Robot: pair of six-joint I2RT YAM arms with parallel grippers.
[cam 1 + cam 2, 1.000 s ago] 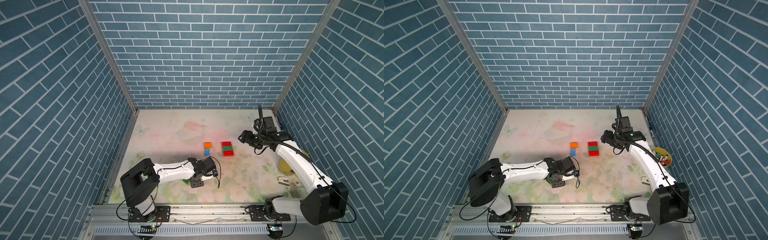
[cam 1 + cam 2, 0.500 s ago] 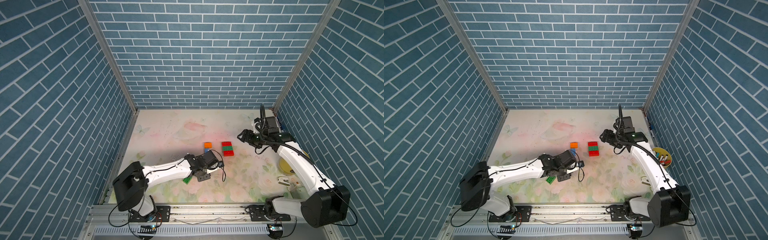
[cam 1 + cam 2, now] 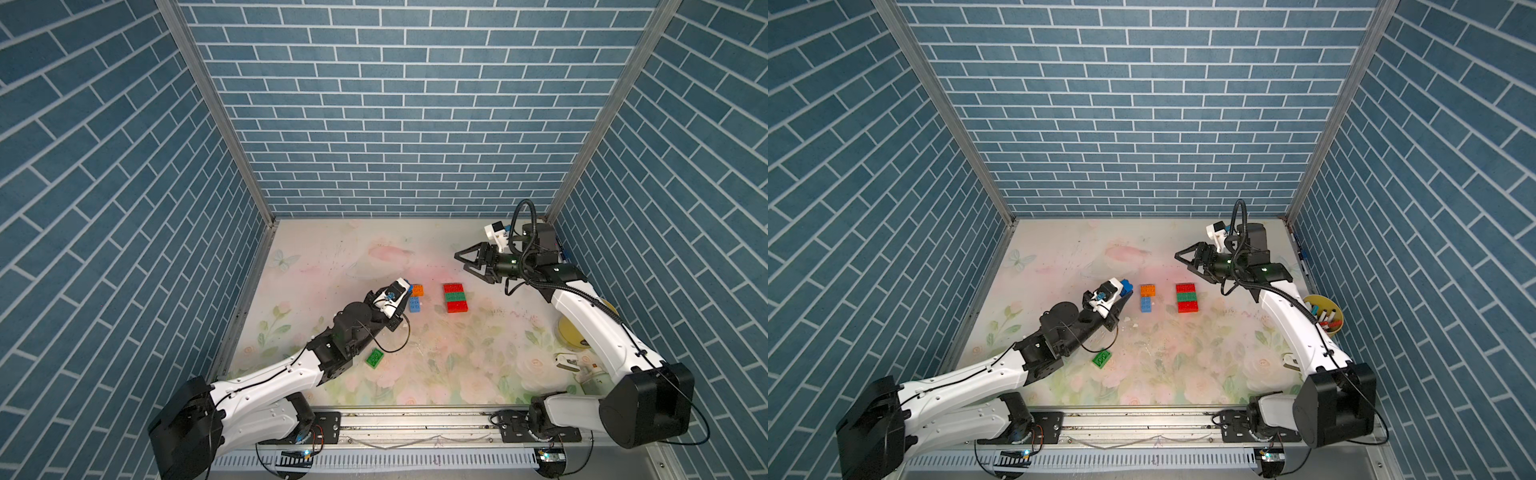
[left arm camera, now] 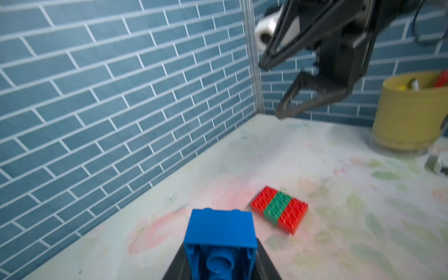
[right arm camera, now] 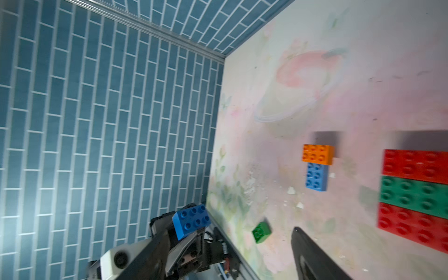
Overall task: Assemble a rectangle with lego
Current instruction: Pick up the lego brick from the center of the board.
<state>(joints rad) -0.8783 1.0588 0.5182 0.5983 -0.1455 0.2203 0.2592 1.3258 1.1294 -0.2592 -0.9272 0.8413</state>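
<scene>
Clamping a dark blue brick (image 4: 219, 232) in my left gripper (image 4: 221, 263), I hold it lifted clear of the table (image 4: 315, 157). Its hollow underside is turned back toward my wrist and its studs point away from me. My left fingers press on its two sides, as tight together as the brick allows. In a top view the same brick (image 3: 1126, 286) sticks out past my fingertips.

Just ahead of those fingertips and lower down, an orange brick (image 3: 1148, 290) lies flat on the table. A light blue brick (image 3: 1146, 304) butts against its long side, and the two touch. Farther out from my left fingers sits a flat slab of three joined bricks: a red brick (image 3: 1185, 287), a green brick (image 3: 1186, 296) and a second red brick (image 3: 1187, 306), side by side, studs up. Behind my left fingers, down beside my forearm, a loose green brick (image 3: 1101, 358) lies alone and askew, well apart from the rest.

My right gripper (image 3: 1182, 261) hangs in the air with its fingers spread wide and nothing between them. The slab lies below and a little ahead of these fingertips, and they do not touch it. Well behind my right fingers, next to my right arm, stands a yellow cup (image 3: 1339, 320) with marker pens in it.
</scene>
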